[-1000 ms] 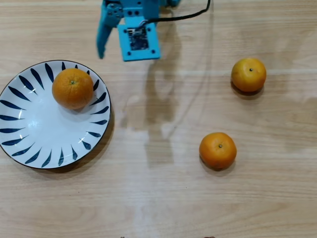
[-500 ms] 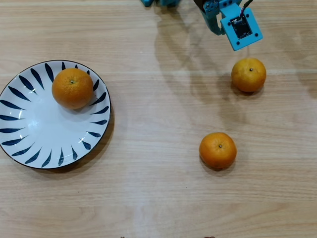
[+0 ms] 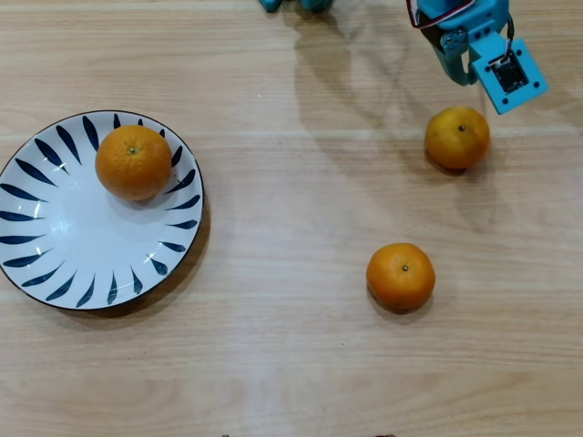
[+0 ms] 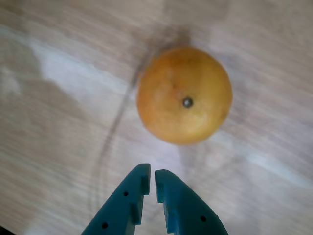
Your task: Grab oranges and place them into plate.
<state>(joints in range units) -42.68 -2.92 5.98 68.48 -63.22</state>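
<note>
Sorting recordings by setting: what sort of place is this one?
Probably a home or hobby tabletop: a light wood-grain table, a patterned dinner plate with an orange on it, and a small blue gripper.

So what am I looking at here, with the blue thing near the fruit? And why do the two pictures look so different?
The blue thing is a small robot arm on a light wooden table. One picture comes from a camera looking straight down. It shows a white round plate with dark blue leaf strokes holding one round orange, a second orange on the bare table, and a yellower one just below the arm. The other picture comes from a camera riding on the arm's wrist. There the two blue prongs at the bottom are its gripper, nearly closed and holding nothing, with a yellowish orange lying just ahead of it.
</note>
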